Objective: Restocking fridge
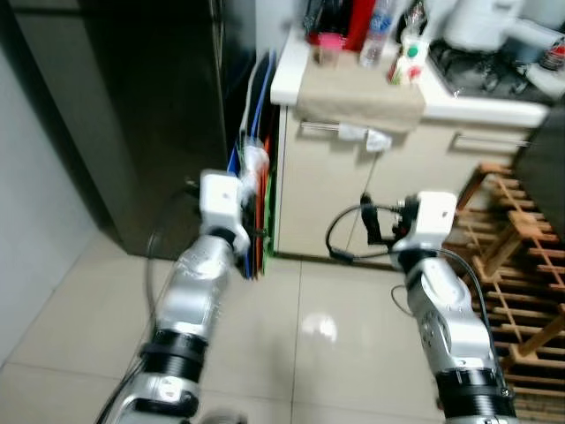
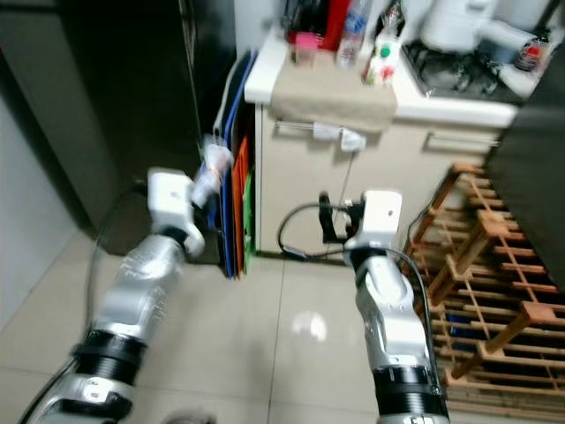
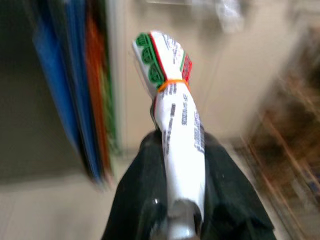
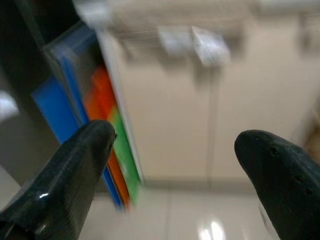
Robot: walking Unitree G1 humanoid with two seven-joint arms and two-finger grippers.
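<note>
Centre-left of frame, left end effector point(image 3: 172, 165) is gripping a white wrapped packet point(image 3: 175, 115) w/ green and red print and an orange rubber band, fingers point(image 3: 135, 195) clamped on either side. Packet is sitting just in front of blue, orange & green boards point(image 1: 260, 203) leaning btwn dark fridge point(image 1: 132, 106) and cabinet point(image 1: 353, 194). Right end effector point(image 4: 175, 150) is hanging centre-right, fingers spread wide, holding nothing. Bench point(image 1: 291, 75) at upper right is carrying bottles point(image 1: 380, 31).

Tiled floor point(image 1: 300, 353): wooden rack point(image 1: 521, 274); boards point(image 1: 258, 212), apparently upright.
</note>
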